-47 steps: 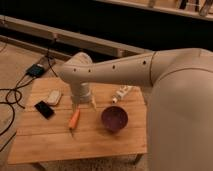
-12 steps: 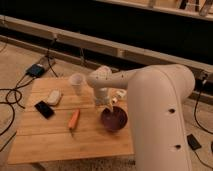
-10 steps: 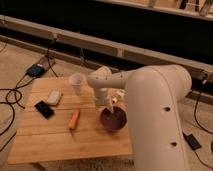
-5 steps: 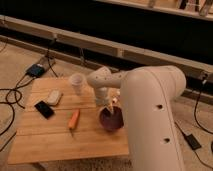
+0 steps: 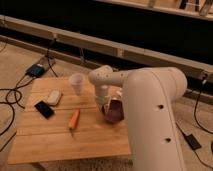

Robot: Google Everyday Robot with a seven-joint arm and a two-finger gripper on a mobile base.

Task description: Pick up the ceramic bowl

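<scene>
A pale wooden surface stands on a speckled floor in front of a long, dark wall unit. The robot's white arm fills the right side of the view. Its thick body rises from the lower right, and a slimmer link reaches left to a rounded joint, then turns straight down. The gripper is at the bottom of that downward link, low over the right part of the surface and right at the left rim of the ceramic bowl. How its jaws stand there cannot be told, since the wrist and the dark bowl run together at that spot. The ceramic bowl is dark maroon and glossy. It is near the right edge of the surface, partly tucked under the arm, and it is tilted rather than flat on the wood. An orange carrot lies to its left, apart from it, roughly in the middle of the surface and angled slightly. A small white cup stands upright farther back, just left of the arm's downward link. A black phone lies flat toward the left edge, with a pale, rounded, oblong object just behind it. Dark cables trail across the floor on the left and lead to a small dark box beyond the back left corner of the surface.
</scene>
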